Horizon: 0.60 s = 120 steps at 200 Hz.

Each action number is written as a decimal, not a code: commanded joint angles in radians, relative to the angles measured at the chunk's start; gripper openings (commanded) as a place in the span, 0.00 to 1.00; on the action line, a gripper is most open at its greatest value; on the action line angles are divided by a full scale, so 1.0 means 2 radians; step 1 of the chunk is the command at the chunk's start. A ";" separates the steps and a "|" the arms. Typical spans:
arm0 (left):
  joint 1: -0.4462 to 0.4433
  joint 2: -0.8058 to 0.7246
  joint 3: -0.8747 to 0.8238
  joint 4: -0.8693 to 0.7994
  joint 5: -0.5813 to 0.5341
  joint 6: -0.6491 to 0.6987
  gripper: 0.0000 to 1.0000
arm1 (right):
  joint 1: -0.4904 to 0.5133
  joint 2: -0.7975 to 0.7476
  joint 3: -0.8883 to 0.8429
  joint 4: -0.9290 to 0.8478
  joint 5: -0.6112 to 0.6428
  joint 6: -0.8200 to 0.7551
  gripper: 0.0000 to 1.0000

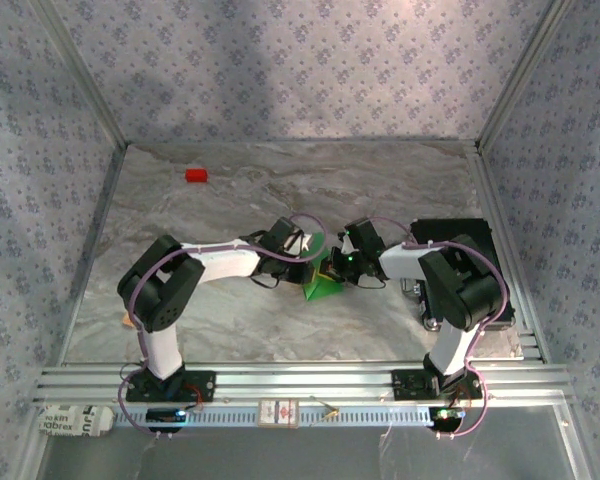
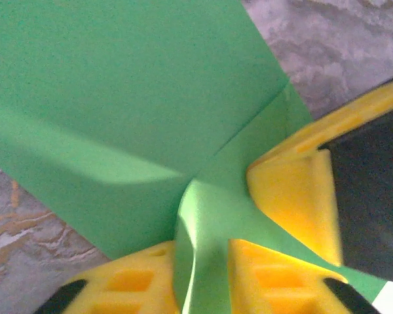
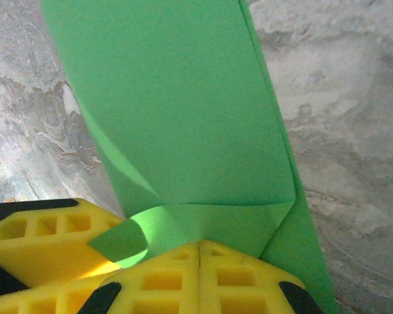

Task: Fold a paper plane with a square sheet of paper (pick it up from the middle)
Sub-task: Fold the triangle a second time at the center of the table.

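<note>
Paper, folded. Right gripper, at its 2 o'clock, clamps it; left gripper, at 10 o'clock, stands parted around it.

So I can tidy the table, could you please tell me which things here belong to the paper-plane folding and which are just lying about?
Belongs to the job: green paper, part-folded; left tool, at the paper; right tool, shut on it.
Just lying about: red block near the far-left corner; black pad at the right edge.
</note>
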 commanded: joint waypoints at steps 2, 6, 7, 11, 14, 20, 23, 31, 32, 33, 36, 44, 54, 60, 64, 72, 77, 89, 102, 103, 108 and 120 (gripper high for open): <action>0.014 -0.043 0.010 -0.034 -0.021 -0.037 0.40 | -0.001 0.007 -0.013 -0.032 0.033 0.005 0.00; 0.015 -0.048 0.010 -0.035 -0.022 -0.042 0.42 | 0.000 0.007 -0.014 -0.032 0.033 0.005 0.00; 0.015 -0.049 0.010 -0.036 -0.023 -0.043 0.42 | 0.000 0.007 -0.014 -0.031 0.033 0.006 0.00; 0.016 -0.054 0.010 -0.039 -0.027 -0.050 0.43 | 0.000 0.007 -0.014 -0.031 0.033 0.006 0.00; 0.017 -0.057 0.009 -0.041 -0.029 -0.055 0.44 | 0.000 0.007 -0.014 -0.031 0.034 0.007 0.00; 0.018 -0.064 0.007 -0.043 -0.031 -0.065 0.45 | 0.000 0.007 -0.014 -0.031 0.034 0.008 0.00; 0.018 -0.067 0.006 -0.042 -0.030 -0.070 0.45 | 0.000 0.007 -0.015 -0.030 0.034 0.008 0.00; 0.017 -0.075 0.001 -0.040 -0.027 -0.080 0.46 | 0.000 0.007 -0.015 -0.030 0.036 0.009 0.00; 0.017 -0.076 0.001 -0.039 -0.027 -0.082 0.46 | 0.000 0.007 -0.015 -0.030 0.036 0.009 0.00; 0.017 -0.076 0.000 -0.039 -0.026 -0.083 0.46 | 0.000 0.006 -0.015 -0.029 0.036 0.010 0.00; 0.018 -0.079 -0.003 -0.038 -0.025 -0.089 0.45 | 0.000 0.007 -0.016 -0.029 0.037 0.011 0.00; 0.017 -0.086 -0.009 -0.032 -0.018 -0.102 0.42 | 0.000 0.006 -0.017 -0.027 0.037 0.012 0.00; 0.016 -0.093 -0.019 -0.016 0.001 -0.117 0.33 | 0.001 0.006 -0.018 -0.024 0.036 0.014 0.00; 0.014 -0.096 -0.025 -0.007 0.012 -0.126 0.26 | 0.001 0.006 -0.019 -0.023 0.037 0.015 0.00; 0.014 -0.097 -0.028 -0.001 0.020 -0.133 0.22 | 0.001 0.006 -0.019 -0.024 0.036 0.016 0.00; 0.010 -0.098 -0.033 0.011 0.037 -0.144 0.16 | 0.001 0.007 -0.019 -0.024 0.036 0.016 0.00; 0.007 -0.097 -0.035 0.019 0.049 -0.150 0.13 | 0.001 0.007 -0.019 -0.024 0.036 0.016 0.00; 0.004 -0.090 -0.040 0.037 0.075 -0.169 0.09 | 0.002 0.005 -0.019 -0.024 0.036 0.016 0.00; 0.001 -0.078 -0.042 0.054 0.099 -0.188 0.06 | 0.001 0.003 -0.020 -0.024 0.037 0.016 0.00; 0.001 -0.076 -0.042 0.055 0.101 -0.190 0.06 | 0.001 0.003 -0.020 -0.025 0.037 0.016 0.00; 0.000 -0.070 -0.043 0.062 0.109 -0.195 0.06 | 0.002 0.003 -0.020 -0.026 0.038 0.015 0.00; -0.004 -0.057 -0.045 0.078 0.123 -0.207 0.06 | 0.001 0.002 -0.020 -0.026 0.037 0.015 0.00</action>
